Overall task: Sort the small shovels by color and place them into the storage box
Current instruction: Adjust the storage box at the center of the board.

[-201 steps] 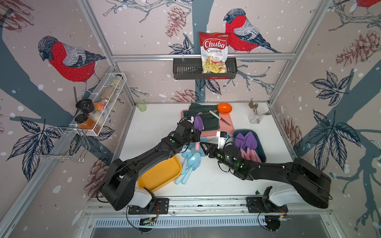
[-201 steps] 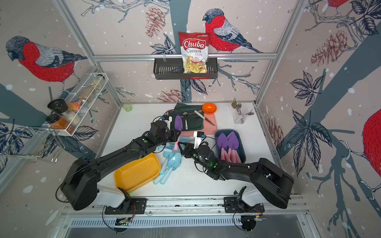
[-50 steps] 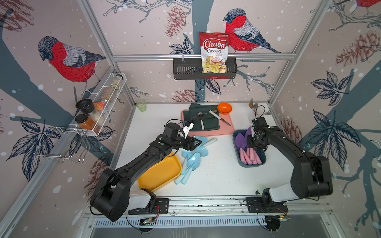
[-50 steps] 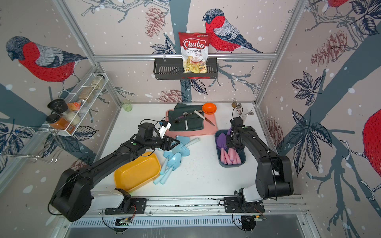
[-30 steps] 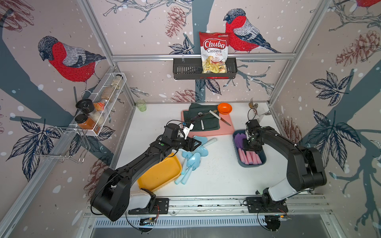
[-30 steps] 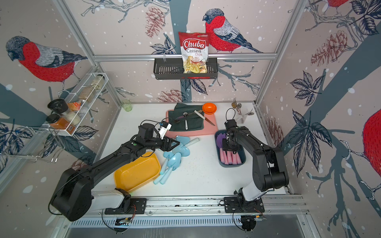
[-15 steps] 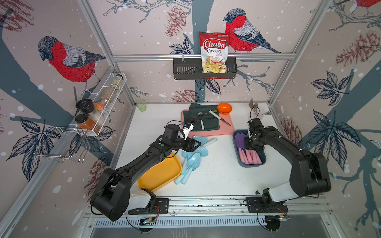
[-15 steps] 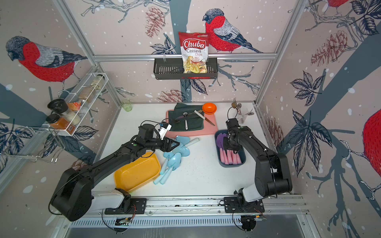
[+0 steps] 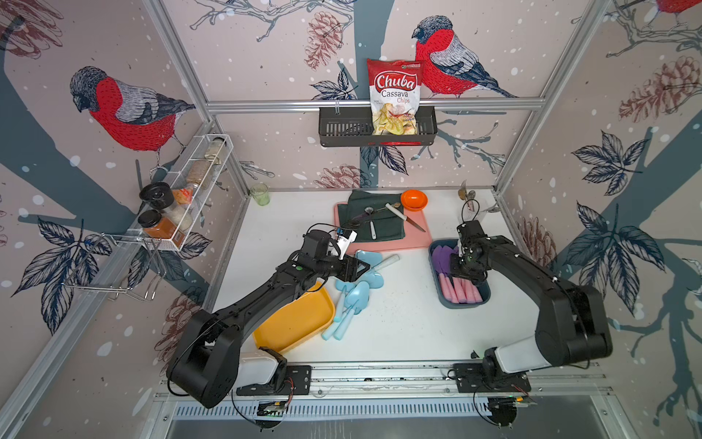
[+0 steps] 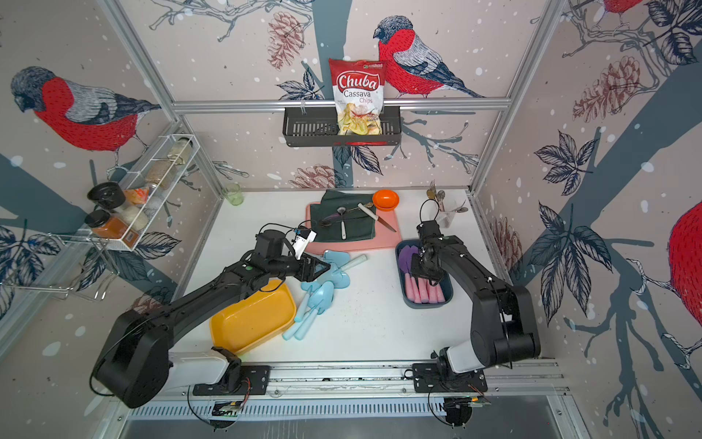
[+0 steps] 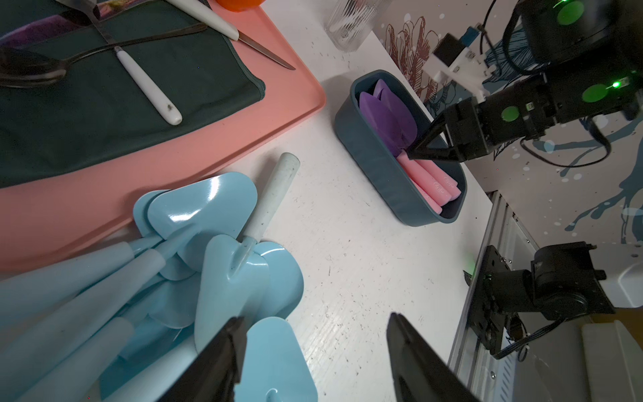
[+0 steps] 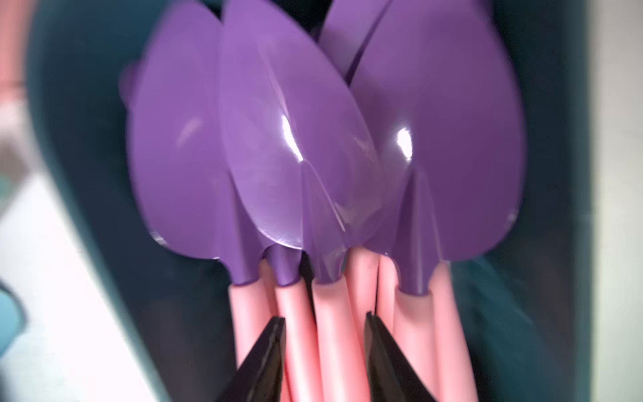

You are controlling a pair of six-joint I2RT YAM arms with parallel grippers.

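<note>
Several light blue small shovels (image 9: 357, 292) (image 10: 323, 292) (image 11: 208, 215) lie piled mid-table. My left gripper (image 9: 361, 266) (image 10: 321, 269) (image 11: 316, 318) hovers open over the pile's edge, holding nothing. Several purple-bladed, pink-handled shovels (image 9: 442, 258) (image 10: 406, 260) (image 11: 386, 115) (image 12: 295, 139) lie side by side in the dark blue storage box (image 9: 448, 304) (image 10: 425, 306) (image 11: 375, 163) (image 12: 87, 139) on the right. My right gripper (image 9: 457, 274) (image 10: 423, 275) (image 11: 410, 155) (image 12: 325, 318) is down in the box. Its fingers stand a little apart over the pink handles.
An empty yellow tray (image 9: 292, 323) (image 10: 250, 323) lies under my left arm beside the blue pile. Behind it is a pink board (image 9: 418, 237) with a green cloth, spoons and a white-handled knife. An orange bowl (image 9: 414, 199) and a glass of cutlery (image 9: 471, 205) stand at the back.
My right gripper has moved from over the middle of the table down into the box. The left arm has moved a little and its gripper has opened; the blue pile has stayed still.
</note>
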